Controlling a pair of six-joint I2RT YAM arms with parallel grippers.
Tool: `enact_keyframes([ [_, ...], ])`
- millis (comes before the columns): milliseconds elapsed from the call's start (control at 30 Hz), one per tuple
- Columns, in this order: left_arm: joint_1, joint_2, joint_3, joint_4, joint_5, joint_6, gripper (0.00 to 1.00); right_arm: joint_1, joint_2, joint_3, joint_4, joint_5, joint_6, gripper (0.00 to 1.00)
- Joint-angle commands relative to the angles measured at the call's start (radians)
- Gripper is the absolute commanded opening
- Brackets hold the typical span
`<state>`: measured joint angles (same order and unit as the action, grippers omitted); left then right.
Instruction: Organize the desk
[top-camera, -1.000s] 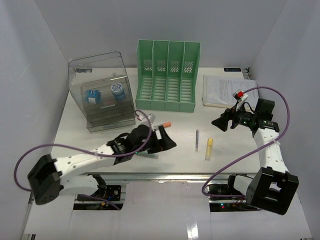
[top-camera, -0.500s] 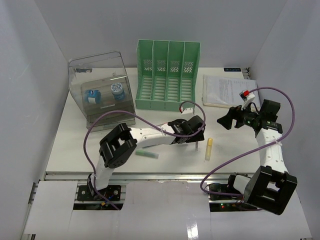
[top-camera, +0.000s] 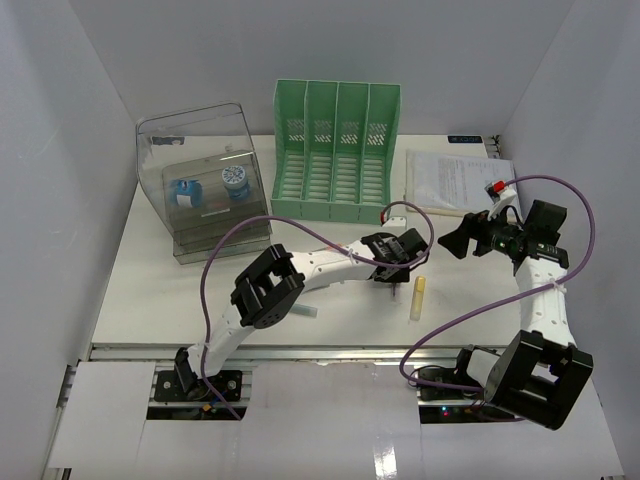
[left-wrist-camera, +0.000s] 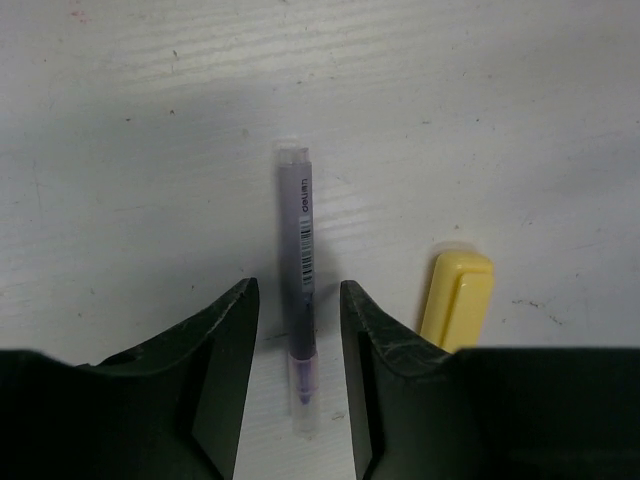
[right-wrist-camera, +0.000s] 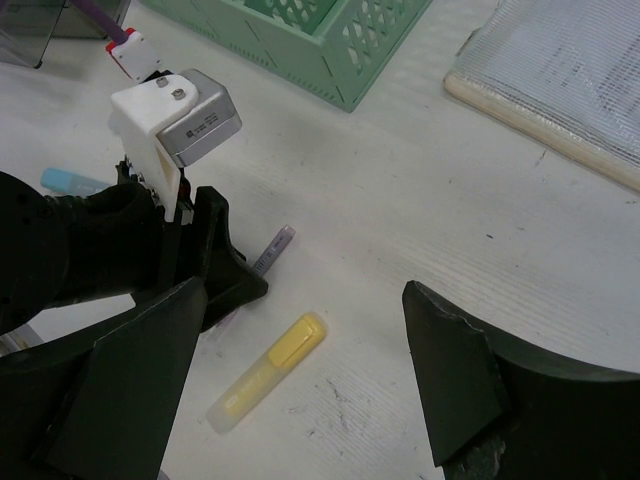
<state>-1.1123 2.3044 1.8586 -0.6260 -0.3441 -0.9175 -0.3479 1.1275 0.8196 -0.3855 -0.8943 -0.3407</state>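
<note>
The white tabletop (top-camera: 150, 280) spreads ahead of both arm bases. It carries a clear drawer box (top-camera: 205, 185) far left, a green file rack (top-camera: 336, 150) at the far middle and a sheaf of papers (top-camera: 450, 180) far right. The right end effector (right-wrist-camera: 305, 300) hovers wide open and empty over the right side. The left end effector (left-wrist-camera: 297, 300) is down at the tabletop, its fingers either side of a purple pen (left-wrist-camera: 298, 220) with a gap on each side, so it is open and not yet gripping. A yellow highlighter (left-wrist-camera: 457, 300) lies just beside the pen. The step looks like picking up the pen. Next the fingers must pinch the barrel squarely, then lift clear of the highlighter.
</note>
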Motion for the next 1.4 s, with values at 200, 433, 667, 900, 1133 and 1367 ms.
enact_keyframes([
  [200, -0.017, 0.078, 0.1, -0.211, -0.07, 0.081, 0.33, -0.017, 0.005, -0.002, 0.023, -0.052, 0.015, 0.86],
  [433, -0.026, 0.049, 0.063, -0.236, -0.082, 0.129, 0.06, -0.022, 0.0, -0.004, 0.023, -0.061, 0.015, 0.86],
  [667, -0.015, -0.172, -0.145, -0.137, -0.056, 0.073, 0.0, -0.033, -0.012, -0.008, 0.023, -0.076, 0.014, 0.86],
  [900, 0.162, -0.802, -0.788, 0.366, 0.171, -0.157, 0.0, -0.037, -0.02, -0.012, 0.024, -0.087, 0.012, 0.86],
  [1133, 0.328, -1.465, -1.293, 0.558, 0.03, -0.498, 0.0, -0.046, -0.028, -0.02, 0.032, -0.107, 0.016, 0.86],
  [1367, 0.355, -1.881, -1.467, 0.31, -0.349, -0.856, 0.0, -0.046, -0.031, -0.031, 0.049, -0.112, 0.025, 0.86],
])
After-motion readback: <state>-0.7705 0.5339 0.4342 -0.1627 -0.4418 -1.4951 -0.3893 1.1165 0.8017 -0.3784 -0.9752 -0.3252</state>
